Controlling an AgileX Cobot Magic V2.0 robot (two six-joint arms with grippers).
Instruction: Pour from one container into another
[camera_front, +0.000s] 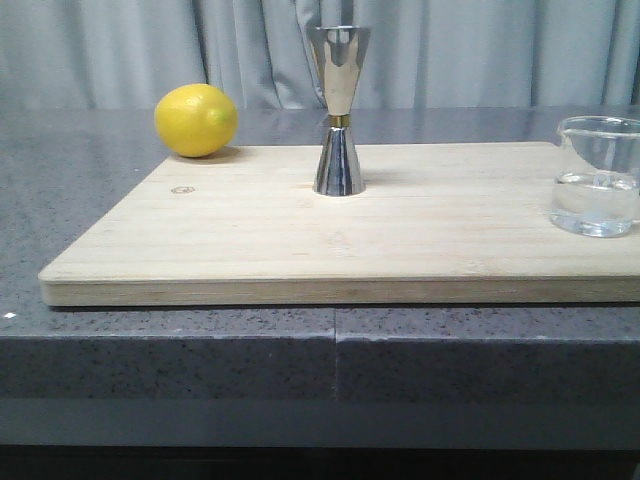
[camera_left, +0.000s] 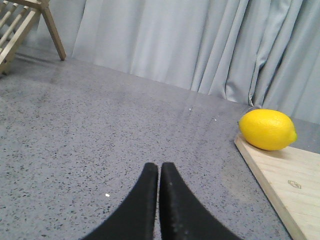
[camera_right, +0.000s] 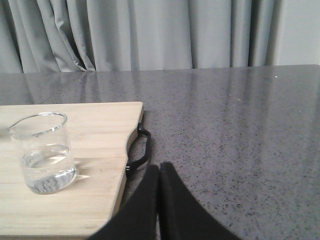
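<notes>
Right gripper (camera_right: 159, 172): black fingers pressed together, holding nothing, low over the grey stone counter (camera_right: 240, 130). Just ahead of its tips & to one side, the wooden board's (camera_right: 100, 150) corner w/ a black handle loop (camera_right: 141, 150). Beyond that edge, near but not touching the gripper, stands the glass beaker (camera_right: 44, 152), upright, approx. half full of clear liquid, pouring lip pointing away from the gripper.

Left gripper (camera_left: 159, 175): fingers also pressed together, empty, over bare counter. Ahead & off to the side, a lemon (camera_left: 267, 129) sits at the board's far corner, partly on the wood. A wooden rack (camera_left: 25, 20) stands well beyond.

Front view: steel jigger (camera_front: 338, 110) upright mid-board, well apart from both grippers; lemon one side, beaker at the other end, partly cut off by the frame.

Risks, as a judgement: shut fingers must spread before reaching, else they'd shove the beaker & spill. Smooth glass may slip in a weak pinch. The jigger is tall w/ a narrow base, so a bump would probably topple it; its small mouth makes overshoot likely.
</notes>
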